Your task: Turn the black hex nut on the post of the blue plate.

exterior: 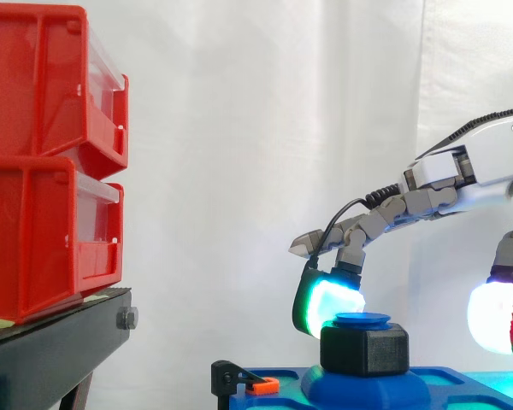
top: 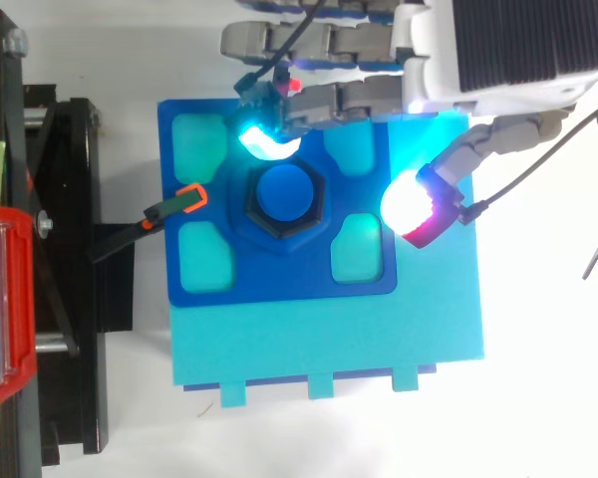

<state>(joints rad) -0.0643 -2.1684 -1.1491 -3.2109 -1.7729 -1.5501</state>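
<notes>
The black hex nut (exterior: 365, 348) (top: 286, 232) sits on the blue post (top: 286, 192) at the middle of the blue plate (top: 279, 284) (exterior: 462, 384). My hand (exterior: 462, 175) (top: 518, 50) reaches in from the right, above the plate. One finger bends down, and its cyan-green pad (exterior: 329, 307) (top: 267, 142) rests at the nut's far top edge. The thumb's white-red pad (exterior: 494, 318) (top: 409, 204) hangs well to the right of the nut, clear of it. The hand spans the nut without closing on it.
Stacked red bins (exterior: 43, 162) stand on a black stand (exterior: 51, 350) (top: 70, 259) to the left. A black clamp with an orange tip (exterior: 263, 386) (top: 190, 197) grips the plate's left edge. The plate lies on a turquoise base (top: 329, 349).
</notes>
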